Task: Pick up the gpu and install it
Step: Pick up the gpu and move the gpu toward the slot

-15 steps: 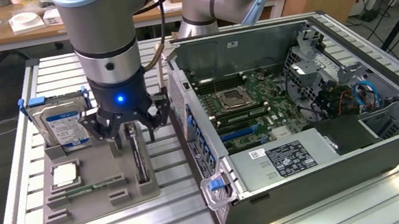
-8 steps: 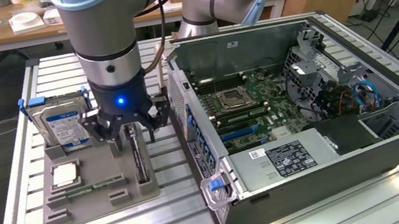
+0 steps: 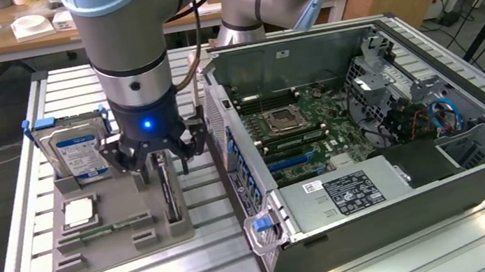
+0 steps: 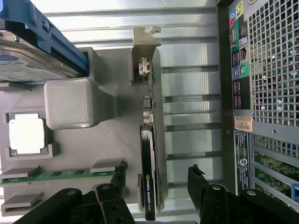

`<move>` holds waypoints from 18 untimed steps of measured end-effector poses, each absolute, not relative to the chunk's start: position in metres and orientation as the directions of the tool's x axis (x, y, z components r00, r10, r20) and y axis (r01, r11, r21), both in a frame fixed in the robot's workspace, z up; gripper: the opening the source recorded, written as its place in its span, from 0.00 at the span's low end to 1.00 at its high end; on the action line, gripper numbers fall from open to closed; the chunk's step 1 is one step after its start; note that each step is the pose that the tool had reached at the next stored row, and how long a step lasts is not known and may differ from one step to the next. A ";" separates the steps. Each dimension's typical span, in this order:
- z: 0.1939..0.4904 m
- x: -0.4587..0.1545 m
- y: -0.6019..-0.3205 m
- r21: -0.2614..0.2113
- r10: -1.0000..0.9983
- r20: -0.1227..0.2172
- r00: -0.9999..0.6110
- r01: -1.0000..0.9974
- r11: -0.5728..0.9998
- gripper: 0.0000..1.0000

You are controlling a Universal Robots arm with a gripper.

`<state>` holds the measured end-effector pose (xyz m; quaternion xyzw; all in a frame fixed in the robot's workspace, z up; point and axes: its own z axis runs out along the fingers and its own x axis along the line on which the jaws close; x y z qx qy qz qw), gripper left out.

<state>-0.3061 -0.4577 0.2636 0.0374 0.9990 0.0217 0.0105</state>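
The gripper hangs open over the grey holder, one finger on each side of the gpu with a gap on both sides. The gpu stands on edge in a slot of the holder, its silver bracket at the end away from the fingers. The holder also seats a hard drive, a processor chip and a memory stick. The computer case stands just beside the holder.
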 end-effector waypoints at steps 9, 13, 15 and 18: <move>0.260 -0.306 -0.458 0.044 0.075 -0.019 -0.997 0.074 0.996 0.65; 0.258 -0.306 -0.458 0.044 0.075 -0.019 -0.997 0.074 0.996 0.65; 0.256 -0.306 -0.458 0.044 0.075 -0.019 -0.997 0.074 0.996 0.65; 0.254 -0.306 -0.458 0.044 0.075 -0.019 -0.997 0.074 0.996 0.65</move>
